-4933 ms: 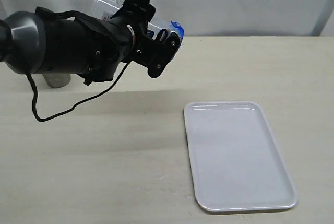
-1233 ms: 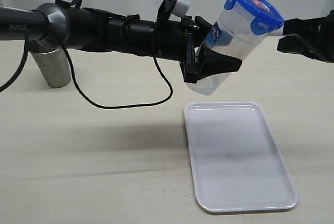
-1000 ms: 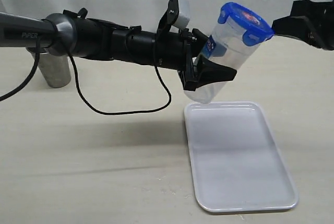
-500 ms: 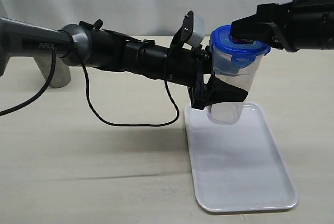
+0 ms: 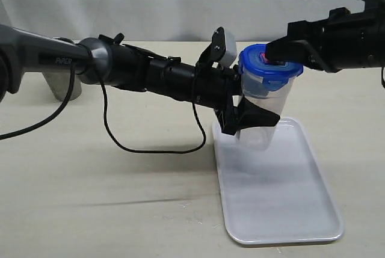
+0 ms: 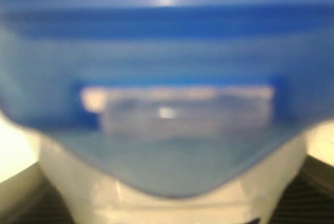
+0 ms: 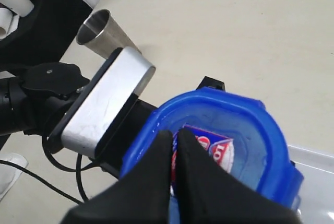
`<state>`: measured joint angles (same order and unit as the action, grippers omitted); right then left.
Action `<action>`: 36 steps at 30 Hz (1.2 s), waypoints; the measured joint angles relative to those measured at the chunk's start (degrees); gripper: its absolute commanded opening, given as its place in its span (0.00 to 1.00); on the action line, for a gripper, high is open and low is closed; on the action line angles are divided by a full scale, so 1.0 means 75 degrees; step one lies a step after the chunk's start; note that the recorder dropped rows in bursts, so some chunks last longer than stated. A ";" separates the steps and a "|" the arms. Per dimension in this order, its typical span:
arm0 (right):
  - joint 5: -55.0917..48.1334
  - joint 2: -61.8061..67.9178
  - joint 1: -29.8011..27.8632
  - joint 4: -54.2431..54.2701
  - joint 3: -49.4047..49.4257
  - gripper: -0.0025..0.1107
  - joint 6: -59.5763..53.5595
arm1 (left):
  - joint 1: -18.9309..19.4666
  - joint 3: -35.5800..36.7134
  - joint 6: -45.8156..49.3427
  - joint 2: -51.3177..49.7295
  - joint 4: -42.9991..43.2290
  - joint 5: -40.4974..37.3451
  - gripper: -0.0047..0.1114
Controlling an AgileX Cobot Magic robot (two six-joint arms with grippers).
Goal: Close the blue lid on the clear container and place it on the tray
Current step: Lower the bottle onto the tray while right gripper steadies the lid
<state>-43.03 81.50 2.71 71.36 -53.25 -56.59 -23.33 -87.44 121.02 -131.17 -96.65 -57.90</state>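
Observation:
The clear container [image 5: 263, 110] stands nearly upright over the far left end of the tray [image 5: 283, 198]. Whether its base touches the tray I cannot tell. My left gripper [image 5: 257, 117] is shut on its body from the left side. The blue lid [image 5: 269, 68] sits on top of it. My right gripper [image 5: 272, 52] comes in from the right, shut, with its tips pressed on the lid's red-and-blue label [image 7: 216, 148]. In the right wrist view the right gripper [image 7: 175, 136] rests inside the blue lid [image 7: 255, 130]. The left wrist view is filled by a blurred blue lid [image 6: 167, 41] and clear container [image 6: 167, 205].
A steel cup [image 5: 59, 86] stands at the far left of the table, behind the left arm; the steel cup [image 7: 103, 35] also shows in the right wrist view. A black cable [image 5: 150, 147] hangs from the left arm down to the table. White cloth backs the table.
The left gripper has swung the container upright and lowered it over the tray's far end. The right gripper has come in from the right onto the lid.

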 measured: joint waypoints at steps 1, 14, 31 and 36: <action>0.0000 0.0077 0.0000 -0.0077 0.0000 0.06 0.0015 | 0.0000 0.0000 0.0000 -0.0076 -0.0043 -0.0011 0.04; 0.0286 0.0396 0.0000 -0.0156 0.0327 0.06 0.0011 | 0.0000 0.0000 0.0000 -0.0615 -0.0042 -0.0329 0.04; 0.0218 0.0412 0.0000 -0.0109 0.0741 0.06 0.0018 | -0.0163 -0.0120 0.0000 -0.0810 0.0368 0.0046 0.04; 0.0203 0.0412 0.0000 -0.0109 0.0741 0.06 0.0018 | -0.0163 -0.0151 0.0000 -0.0810 0.0432 0.0046 0.15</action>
<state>-41.51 84.59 2.71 70.54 -47.70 -56.45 -24.55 -88.57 121.02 -137.24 -93.41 -57.55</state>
